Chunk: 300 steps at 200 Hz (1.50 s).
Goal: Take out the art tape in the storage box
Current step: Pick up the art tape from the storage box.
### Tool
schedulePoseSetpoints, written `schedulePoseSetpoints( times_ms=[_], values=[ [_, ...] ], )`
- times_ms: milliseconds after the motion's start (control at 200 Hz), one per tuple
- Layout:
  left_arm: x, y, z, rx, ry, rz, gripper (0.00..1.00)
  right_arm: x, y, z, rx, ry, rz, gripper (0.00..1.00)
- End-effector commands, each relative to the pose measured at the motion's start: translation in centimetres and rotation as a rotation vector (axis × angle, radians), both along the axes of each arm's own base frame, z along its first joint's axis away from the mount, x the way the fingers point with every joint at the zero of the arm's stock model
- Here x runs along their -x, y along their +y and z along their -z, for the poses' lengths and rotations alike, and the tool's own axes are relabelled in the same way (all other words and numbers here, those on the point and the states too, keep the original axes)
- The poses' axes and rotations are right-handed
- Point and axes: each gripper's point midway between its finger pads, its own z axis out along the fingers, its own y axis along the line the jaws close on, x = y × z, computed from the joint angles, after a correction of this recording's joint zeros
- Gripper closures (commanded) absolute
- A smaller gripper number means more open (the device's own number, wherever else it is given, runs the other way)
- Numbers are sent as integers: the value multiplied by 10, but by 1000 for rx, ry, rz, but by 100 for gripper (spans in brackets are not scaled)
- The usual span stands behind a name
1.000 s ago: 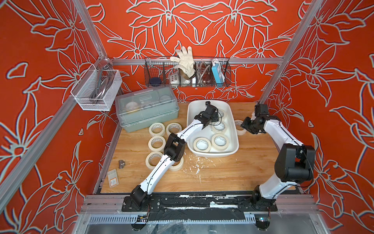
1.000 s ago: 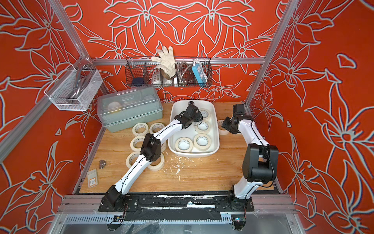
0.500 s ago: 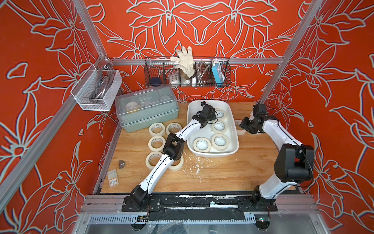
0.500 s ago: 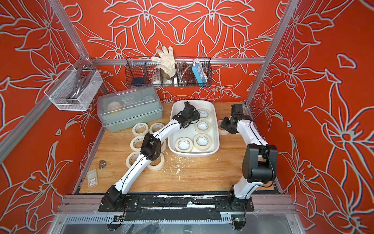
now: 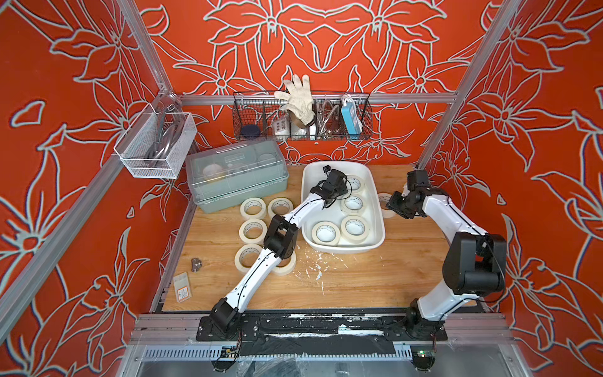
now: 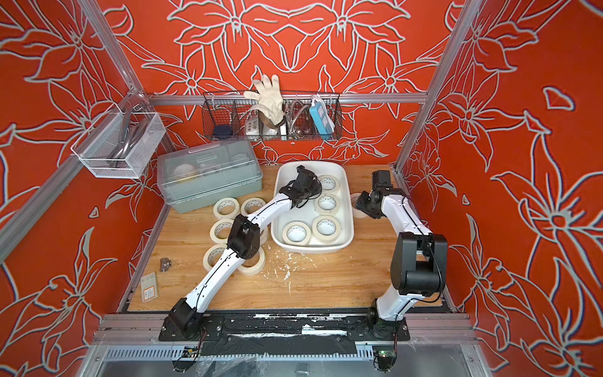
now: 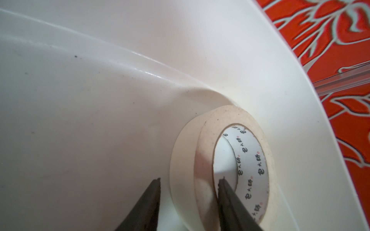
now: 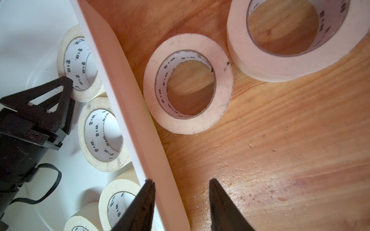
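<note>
The white storage box [image 5: 342,249] [image 6: 313,249] holds several cream art tape rolls. My left gripper [image 5: 346,184] [image 6: 318,186] [image 7: 189,180] reaches into its far end. The jaws straddle the wall of the far roll [image 5: 363,186] [image 7: 208,140]. One finger is inside the core and the other outside, with a thin gap showing, so it is open. My right gripper [image 5: 390,204] [image 6: 359,204] [image 8: 181,181] is open above the table just right of the box.
Several rolls [image 5: 253,207] lie on the wood left of the box, and two rolls [image 8: 188,84] lie right of it. A grey-green lidded box [image 5: 235,176] stands at the back left. Wire baskets [image 5: 300,120] [image 5: 156,147] hang on the walls. A metal fitting [image 5: 195,263] and a card packet [image 5: 182,290] lie at the front left.
My left gripper's jaws have narrowed around the far roll's wall, and its wrist has shifted slightly towards the box's left side. The right arm has hardly moved.
</note>
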Motion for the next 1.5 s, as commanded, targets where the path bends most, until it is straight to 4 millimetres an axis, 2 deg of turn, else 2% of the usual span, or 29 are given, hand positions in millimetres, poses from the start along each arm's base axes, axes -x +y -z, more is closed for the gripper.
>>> schedulePoseSetpoints(
  times_ms=[0, 295, 445, 575, 871, 1071, 1496],
  values=[
    [9, 23, 22, -71, 88, -61, 55, 5, -2, -6, 31, -15, -4, 53],
    [26, 66, -1, -182, 157, -161, 55, 3, -1, -9, 24, -23, -2, 52],
    [36, 85, 0, -175, 226, -208, 54, 4, 0, -8, 21, -21, -4, 53],
    [37, 96, 0, -179, 249, -228, 54, 4, -1, -10, 25, -23, -7, 53],
    [29, 99, 13, -174, 277, -231, 55, 4, 0, -12, 26, -28, -11, 53],
    [25, 97, 22, -158, 276, -221, 61, 3, 2, -17, 15, -42, -17, 52],
    [27, 79, 34, -95, 301, -146, 61, 3, 11, -29, -16, -74, -50, 52]
  ],
)
